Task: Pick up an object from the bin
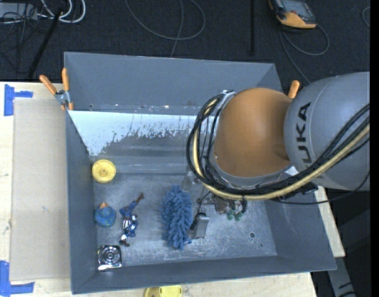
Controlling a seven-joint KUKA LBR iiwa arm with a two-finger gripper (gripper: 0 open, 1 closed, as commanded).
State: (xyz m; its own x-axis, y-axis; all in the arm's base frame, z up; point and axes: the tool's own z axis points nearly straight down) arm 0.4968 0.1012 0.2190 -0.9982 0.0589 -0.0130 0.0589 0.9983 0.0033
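- Lettering on my grey arm link [319,135] reads "UKA" in black. The start of the word is hidden behind my black and yellow cables.
- My gripper [200,223] sits low in the grey metal bin [263,243], right against the right edge of the shaggy blue chenille mop head [175,218]. My orange wrist cover and my black cables [198,147] hide most of it, so I cannot tell whether it is spread or pressed together.
- The mop head lies mid-floor, toward the near wall.
- Well left of it are a flat round yellow cap [104,171] and a small blue domed toy [105,216]. There is also a blue-and-silver jumble [128,223], too small to make out.
- A square shiny metal piece [109,257] lies in the near-left corner.
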